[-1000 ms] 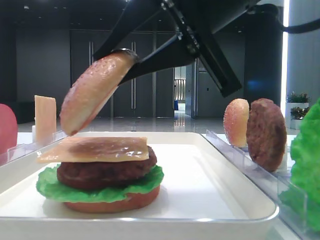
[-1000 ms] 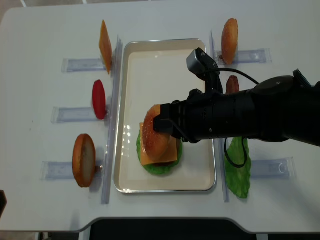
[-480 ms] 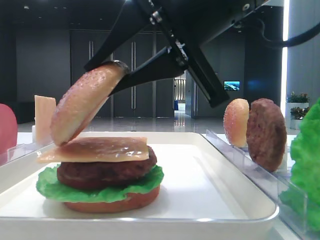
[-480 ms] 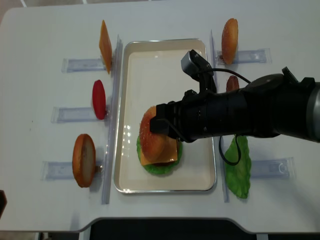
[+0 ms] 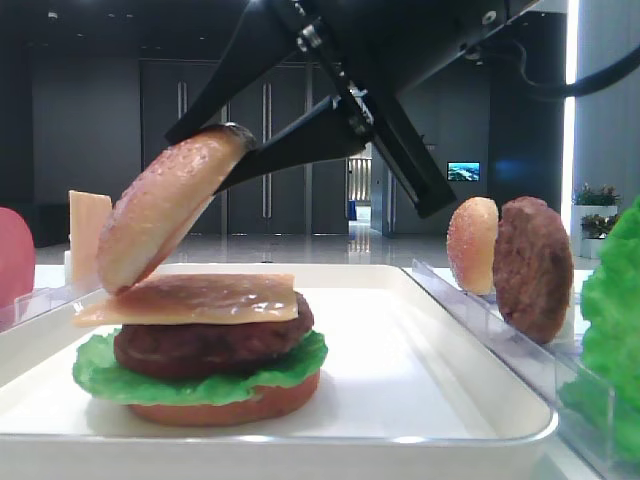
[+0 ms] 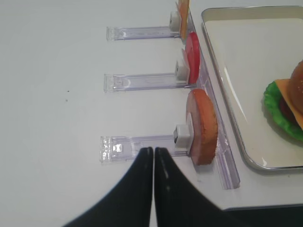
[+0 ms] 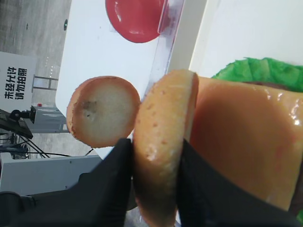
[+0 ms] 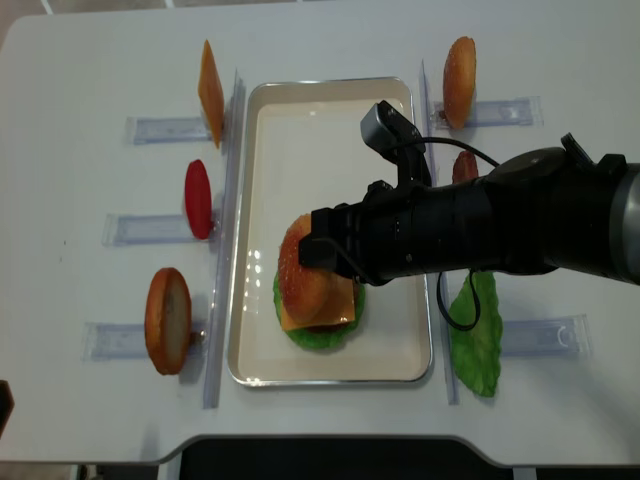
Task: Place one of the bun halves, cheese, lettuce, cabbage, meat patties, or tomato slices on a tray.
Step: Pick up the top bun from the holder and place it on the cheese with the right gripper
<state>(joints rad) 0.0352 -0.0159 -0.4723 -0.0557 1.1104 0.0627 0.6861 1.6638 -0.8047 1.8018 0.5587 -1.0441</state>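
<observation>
While your right gripper [image 7: 156, 189] clamps the bun half [image 5: 165, 220], it tilts steeply, lower edge touching the cheese [image 5: 195, 298] on the tray [image 5: 440, 390]; level it over the stack.

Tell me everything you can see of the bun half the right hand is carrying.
The bun half is a round, domed top piece, golden-brown, with a speckled, glossy, plastic-looking crust and a paler flat underside. The right hand is shut on it, one finger on the crust and one on the flat face. It hangs steeply tilted over the left end of the stacked burger on the tray, its lower edge at or just above the cheese slice; contact cannot be told.
</observation>
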